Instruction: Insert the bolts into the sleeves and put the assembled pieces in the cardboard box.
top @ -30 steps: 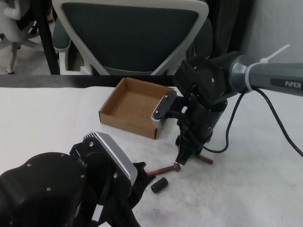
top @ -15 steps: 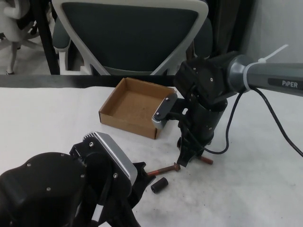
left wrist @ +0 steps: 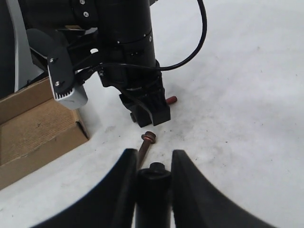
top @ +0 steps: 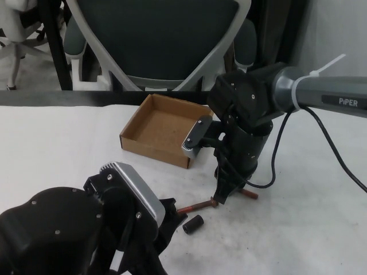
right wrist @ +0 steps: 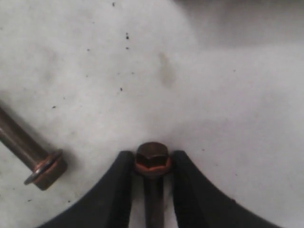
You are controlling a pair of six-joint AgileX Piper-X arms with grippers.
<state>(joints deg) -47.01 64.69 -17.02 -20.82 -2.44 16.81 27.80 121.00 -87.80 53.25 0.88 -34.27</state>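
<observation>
A copper bolt [right wrist: 152,160] lies at table level with my right gripper [right wrist: 152,164] shut on its shank, the hex head poking out past the fingertips. In the high view that gripper [top: 225,196] points straight down, and the bolt's shank [top: 250,194] sticks out behind it. A second bolt [top: 198,205] lies loose just beside it, also seen as bolt [left wrist: 146,144] and bolt [right wrist: 33,159]. My left gripper [left wrist: 153,156] is shut on a black sleeve [left wrist: 152,183], which is hidden in the high view. The cardboard box [top: 153,150] stands open behind them.
The right arm's grey wrist camera [top: 194,137] hangs over the box's near corner [left wrist: 78,130]. A black cable [top: 275,166] loops down beside the right arm. An office chair [top: 155,40] stands beyond the bench's far edge. White cloth covers the bench.
The right arm has edged slightly left over its bolt. The left arm's body has sunk a little. The loose bolt, sleeve and box have not moved.
</observation>
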